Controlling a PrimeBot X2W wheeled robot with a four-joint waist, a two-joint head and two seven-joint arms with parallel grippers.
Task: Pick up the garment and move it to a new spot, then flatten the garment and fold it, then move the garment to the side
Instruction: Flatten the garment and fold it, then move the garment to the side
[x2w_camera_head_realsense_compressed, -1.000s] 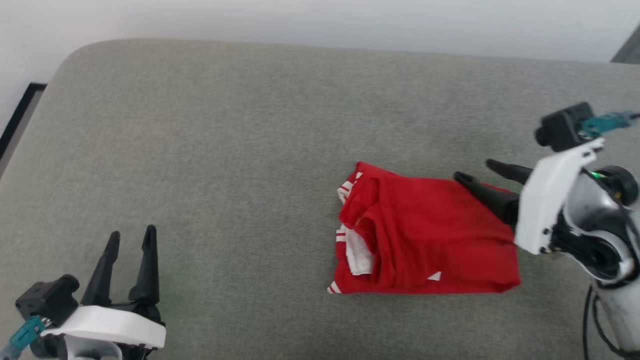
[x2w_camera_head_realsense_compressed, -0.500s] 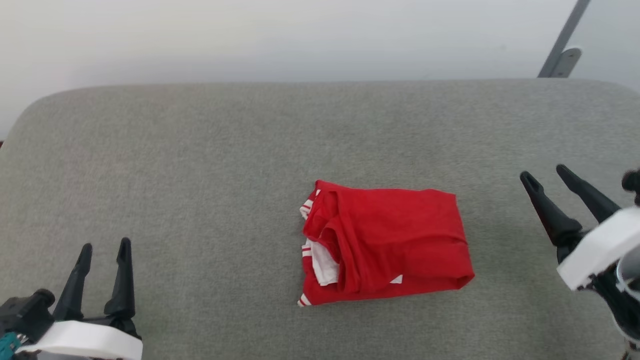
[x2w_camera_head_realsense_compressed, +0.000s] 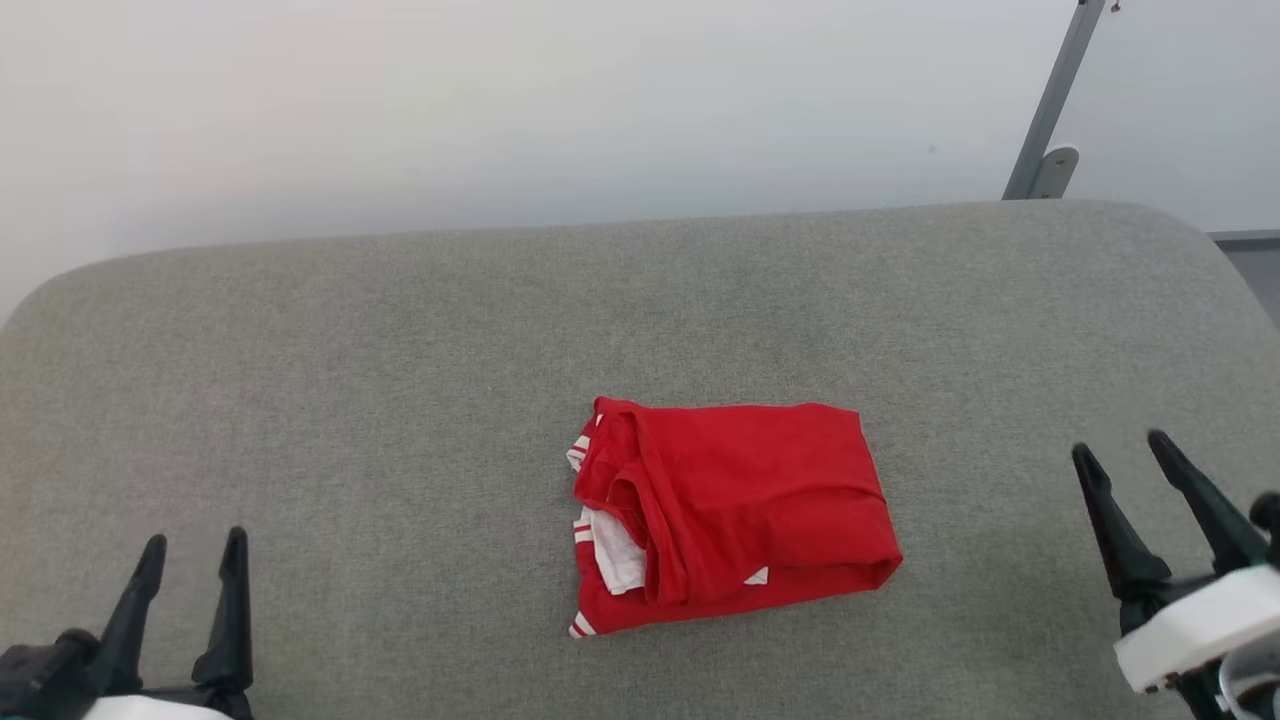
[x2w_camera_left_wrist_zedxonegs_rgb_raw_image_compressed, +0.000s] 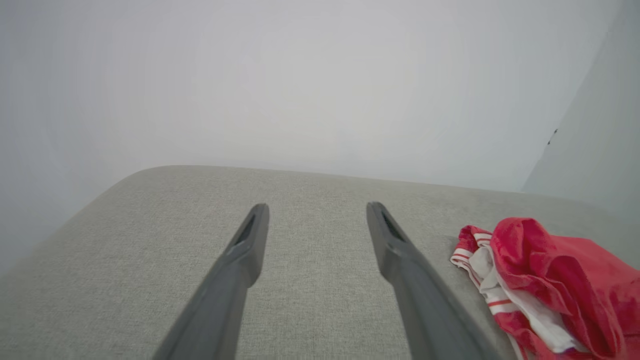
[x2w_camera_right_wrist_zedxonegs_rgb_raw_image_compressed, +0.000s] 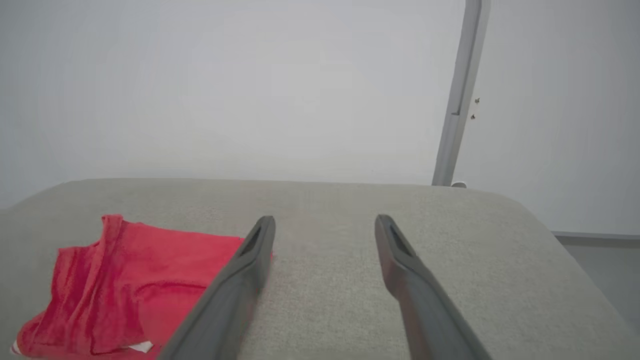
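The garment (x2w_camera_head_realsense_compressed: 740, 500) lies folded into a compact red bundle on the grey cushion (x2w_camera_head_realsense_compressed: 400, 350), with white sleeve cloth and striped trim showing at its left edge. My left gripper (x2w_camera_head_realsense_compressed: 195, 540) stands open at the lower left, well apart from it. My right gripper (x2w_camera_head_realsense_compressed: 1120, 445) is open at the lower right, also clear of the cloth. The left wrist view has the garment (x2w_camera_left_wrist_zedxonegs_rgb_raw_image_compressed: 565, 280) to the right of my open left gripper (x2w_camera_left_wrist_zedxonegs_rgb_raw_image_compressed: 317, 206). The right wrist view has the garment (x2w_camera_right_wrist_zedxonegs_rgb_raw_image_compressed: 130, 280) to the left of my open right gripper (x2w_camera_right_wrist_zedxonegs_rgb_raw_image_compressed: 325, 219).
A white wall rises behind the cushion's far edge. A grey metal post (x2w_camera_head_realsense_compressed: 1050, 110) stands at the back right, and the same post (x2w_camera_right_wrist_zedxonegs_rgb_raw_image_compressed: 457, 100) shows in the right wrist view. The cushion's rounded right corner drops to the floor (x2w_camera_head_realsense_compressed: 1255, 270).
My right gripper has drawn back from the garment's right edge to the lower right, empty. The head view has shifted, so the whole scene sits differently. The garment lies as it was.
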